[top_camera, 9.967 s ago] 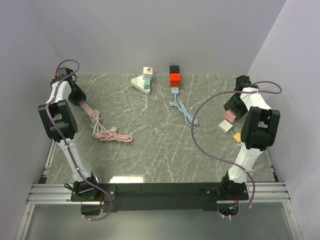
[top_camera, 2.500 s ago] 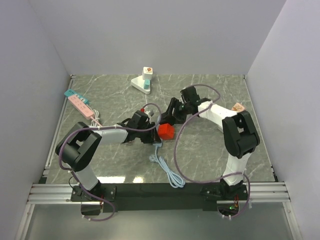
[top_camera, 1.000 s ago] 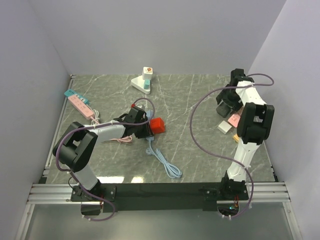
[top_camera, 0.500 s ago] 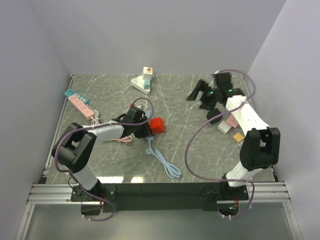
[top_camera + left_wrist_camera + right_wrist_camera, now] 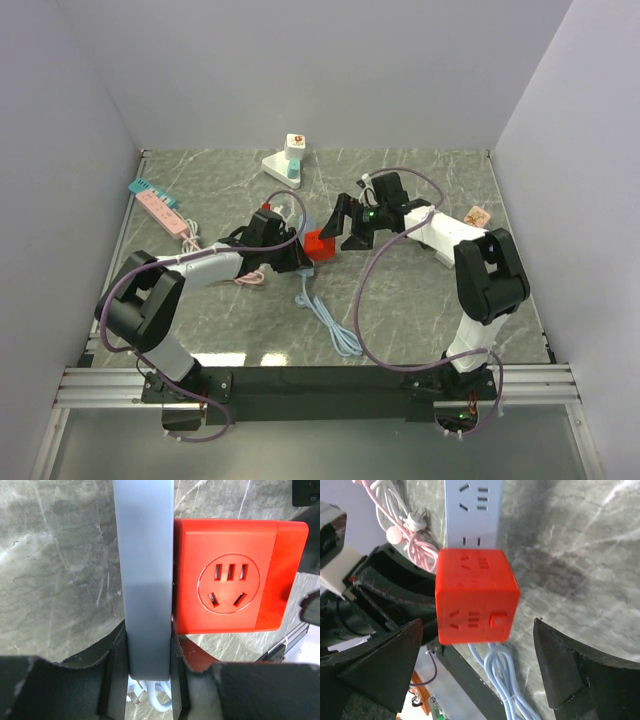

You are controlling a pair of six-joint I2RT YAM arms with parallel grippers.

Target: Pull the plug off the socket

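A red cube plug (image 5: 230, 575) sits plugged into the side of a light-blue socket strip (image 5: 145, 580). My left gripper (image 5: 148, 650) is shut on the end of that strip, one finger on each long side. In the top view the cube (image 5: 318, 245) lies mid-table, with the left gripper (image 5: 288, 256) just to its left. My right gripper (image 5: 477, 626) stands wide open, a finger on either side of the cube (image 5: 476, 597) and neither touching it. It reaches in from the right (image 5: 342, 230). The strip (image 5: 472, 510) extends beyond the cube.
The strip's light-blue cable (image 5: 325, 318) trails toward the near edge. A pink cable (image 5: 405, 520) is bunched beside the left arm. A pink power strip (image 5: 160, 210) lies at far left, a white base with a teal block (image 5: 285, 165) at the back, and small items (image 5: 475, 215) at right.
The right arm swung in from the back right of the table to the red cube, and its jaws opened wider. The left gripper moved over from the left and closed on the strip.
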